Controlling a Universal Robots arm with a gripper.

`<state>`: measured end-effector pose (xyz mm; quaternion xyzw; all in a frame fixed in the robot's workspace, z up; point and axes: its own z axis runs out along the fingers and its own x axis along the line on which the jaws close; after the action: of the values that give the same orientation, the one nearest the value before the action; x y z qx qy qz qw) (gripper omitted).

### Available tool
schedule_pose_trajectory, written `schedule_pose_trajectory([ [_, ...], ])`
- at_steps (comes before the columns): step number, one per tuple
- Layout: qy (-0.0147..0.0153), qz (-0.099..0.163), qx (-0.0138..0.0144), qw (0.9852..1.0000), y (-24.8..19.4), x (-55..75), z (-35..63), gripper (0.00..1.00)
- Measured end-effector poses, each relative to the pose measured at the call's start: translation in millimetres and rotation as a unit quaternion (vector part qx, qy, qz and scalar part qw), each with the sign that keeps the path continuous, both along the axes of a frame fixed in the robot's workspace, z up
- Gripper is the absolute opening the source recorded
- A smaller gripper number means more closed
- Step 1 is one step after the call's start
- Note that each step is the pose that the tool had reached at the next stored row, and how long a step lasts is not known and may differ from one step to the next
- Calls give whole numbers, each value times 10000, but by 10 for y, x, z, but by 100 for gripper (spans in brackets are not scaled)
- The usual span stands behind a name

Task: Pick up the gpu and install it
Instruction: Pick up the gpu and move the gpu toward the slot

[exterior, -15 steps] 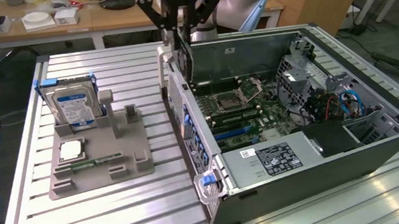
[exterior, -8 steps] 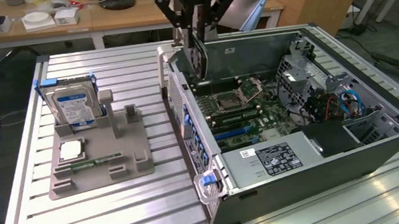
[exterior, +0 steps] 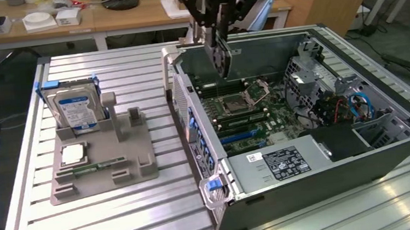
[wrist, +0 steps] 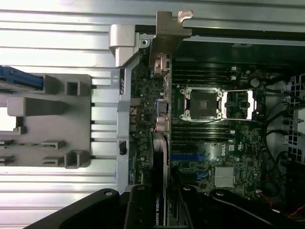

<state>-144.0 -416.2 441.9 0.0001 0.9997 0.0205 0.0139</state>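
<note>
Pinching gpu (exterior: 221,61) edge-on in claw (exterior: 216,37), long axis running level out from claw, silver bracket (wrist: 169,28) end farthest; held above open computer case (exterior: 383,150), over motherboard (exterior: 264,116) by cpu socket (exterior: 231,103), not yet seated, apart from blue slots (exterior: 239,137).

Exterior view: even, diffuse indoor light from overhead, with adequate brightness. The ribbed metal counter (exterior: 118,220) carries pale glare streaks at the exterior view's lower right. Shadows beside the grey holder (exterior: 139,164) are soft and short. The computer case (exterior: 307,195) is shaded along its inner walls. The hand (exterior: 215,34) and the gpu (exterior: 221,56) it grips register dark, with little surface detail.

Wrist view: the counter slats wash out to near white. The motherboard (wrist: 228,143) is dim, and the hand forms a black mass.
</note>
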Motion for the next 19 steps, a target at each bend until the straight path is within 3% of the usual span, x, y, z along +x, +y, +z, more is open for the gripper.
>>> schedule_pose_trajectory([
  [19, 1, -1, 0, 10000, 0, 823, -3, 25],
])
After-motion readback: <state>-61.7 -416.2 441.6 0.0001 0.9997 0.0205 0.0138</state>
